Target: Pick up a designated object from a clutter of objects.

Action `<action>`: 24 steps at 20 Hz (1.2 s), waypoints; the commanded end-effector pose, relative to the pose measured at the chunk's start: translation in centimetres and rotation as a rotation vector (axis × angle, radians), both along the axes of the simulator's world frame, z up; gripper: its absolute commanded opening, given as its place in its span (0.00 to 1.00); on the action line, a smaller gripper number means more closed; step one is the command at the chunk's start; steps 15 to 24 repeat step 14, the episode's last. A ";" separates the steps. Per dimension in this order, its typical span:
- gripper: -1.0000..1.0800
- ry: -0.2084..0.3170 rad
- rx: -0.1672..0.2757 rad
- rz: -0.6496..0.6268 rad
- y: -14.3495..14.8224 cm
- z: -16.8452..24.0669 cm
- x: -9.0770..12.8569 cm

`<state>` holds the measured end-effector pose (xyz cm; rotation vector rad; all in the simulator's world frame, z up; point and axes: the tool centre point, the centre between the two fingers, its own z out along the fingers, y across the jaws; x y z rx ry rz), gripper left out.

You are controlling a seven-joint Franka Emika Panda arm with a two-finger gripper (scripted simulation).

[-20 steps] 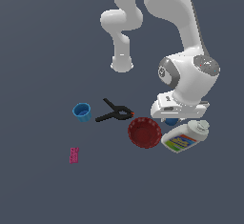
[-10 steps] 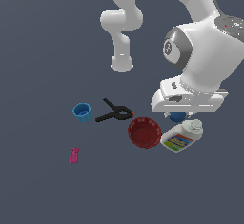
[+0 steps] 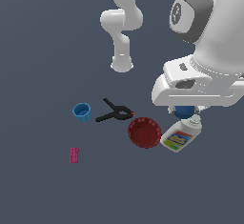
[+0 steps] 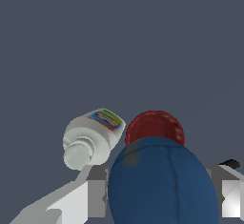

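Fingers (image 4: 162, 197): in your wrist view they are closed on the dark-blue ball, one grey finger (image 4: 95, 197) on each side of it.
Dark-blue ball (image 4: 162, 185): it fills the space between the fingers and hides most of what lies beneath; in the exterior view you see only a small blue patch (image 3: 184, 112) under the white hand, above the bottle's cap. You cannot tell from either view whether it is clear of the desk.
White bottle (image 3: 180, 135): standing on its base on the desk, label on its side, cap up, just beside the bowl on the exterior view's right.
Red bowl (image 3: 144, 132): upright, ridged rim, between the bottle and the clamp; in your wrist view its rim (image 4: 155, 123) peeks out behind the ball.
Black clamp (image 3: 114, 112): flat on the desk, just beside the bowl, toward the exterior view's left.
Light blue cup (image 3: 82, 112): upright, near the clamp's handles.
Pink block (image 3: 74, 155): alone, well apart from the rest, toward the exterior view's left.
Desk (image 3: 38, 51): plain dark grey.
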<state>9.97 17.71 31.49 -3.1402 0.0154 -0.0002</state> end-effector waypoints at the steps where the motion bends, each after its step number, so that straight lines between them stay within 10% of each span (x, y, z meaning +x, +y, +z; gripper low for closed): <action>1: 0.00 0.000 0.000 0.000 -0.3 1.4 0.6; 24: 0.00 0.000 -0.001 0.000 -0.8 3.9 1.9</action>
